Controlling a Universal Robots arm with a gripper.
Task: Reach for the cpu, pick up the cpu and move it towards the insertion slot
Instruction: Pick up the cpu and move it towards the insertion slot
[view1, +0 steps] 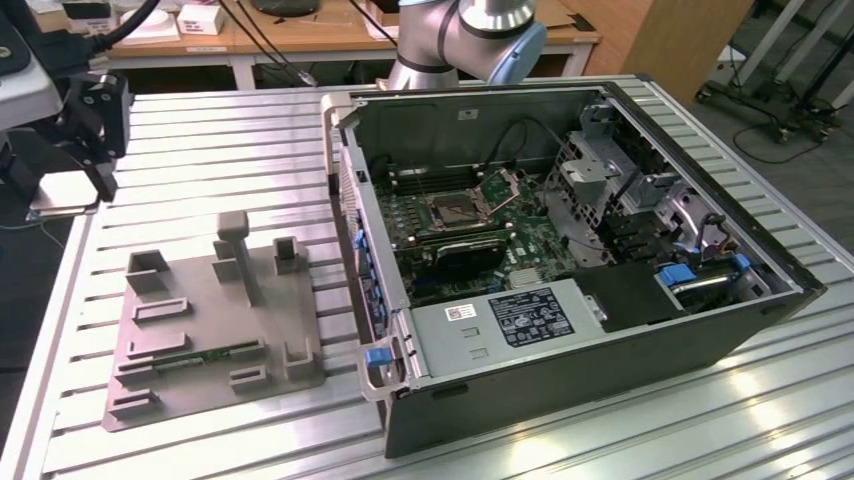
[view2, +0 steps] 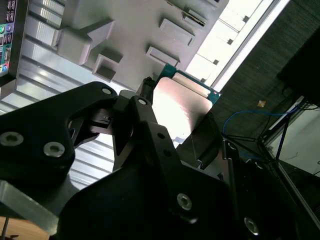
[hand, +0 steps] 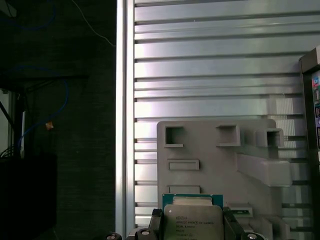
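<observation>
— What does the gripper (hand: 193, 226) have?
— The cpu (hand: 192, 219). The black fingers (hand: 156, 221) are drawn in on two opposite edges, apart by the chip's width.
— How does the chip lie?
— It is square, so no side is longer. The silvery top plate with its green rim faces the first wrist camera.
— Where is it?
— At the exterior view's left edge, mid-height, by the edge of the slatted table (view1: 200, 130), well apart from the insertion slot (view1: 451, 210).
— And the containers?
— The grey tray (view1: 214, 320) carries a narrow green strip (view1: 200, 358). The open computer case (view1: 574, 380) holds the green motherboard (view1: 527, 255).
</observation>
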